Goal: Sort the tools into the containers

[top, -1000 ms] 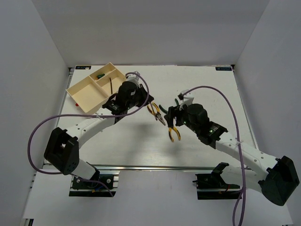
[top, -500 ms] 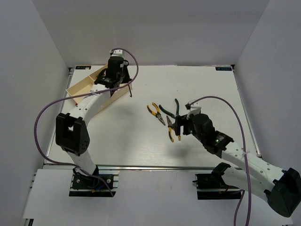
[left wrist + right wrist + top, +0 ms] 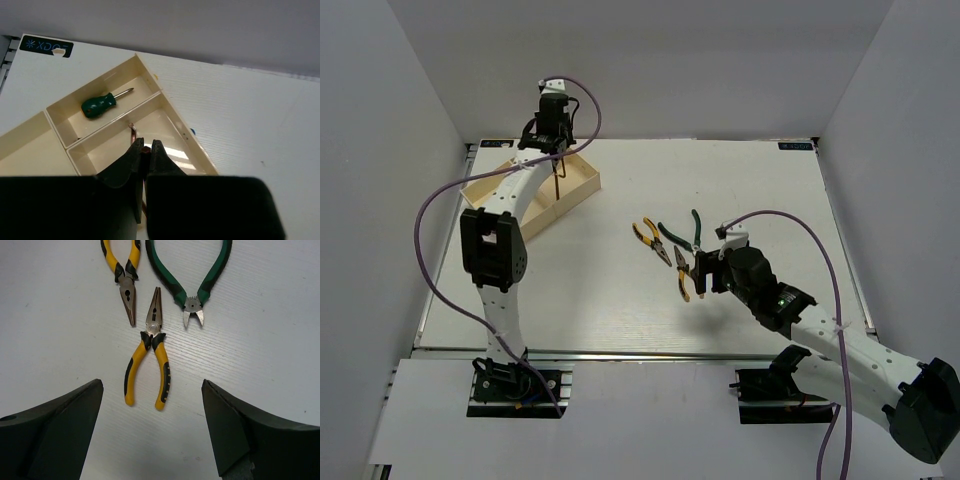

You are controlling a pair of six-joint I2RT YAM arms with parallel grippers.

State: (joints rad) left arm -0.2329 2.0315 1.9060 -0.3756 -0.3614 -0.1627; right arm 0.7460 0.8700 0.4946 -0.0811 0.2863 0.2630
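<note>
The cream tray lies at the far left, partly behind my left arm. Over it my left gripper is shut on a thin dark rod that hangs down into the tray. In the left wrist view the rod points into a smaller compartment of the tray, and a green-handled screwdriver lies in the neighbouring one. My right gripper stands open just right of yellow pliers. Beyond those lie a second yellow pair and green cutters, all flat on the table.
The three pliers are grouped mid-table, to the left of my right gripper. White walls close off the table's left, right and far sides. My left arm stretches from its base up along the left edge to the tray.
My left arm has swung from mid-table out to the far left, carrying the rod over the tray. My right gripper has come down beside the yellow pliers, which stay on the table.
</note>
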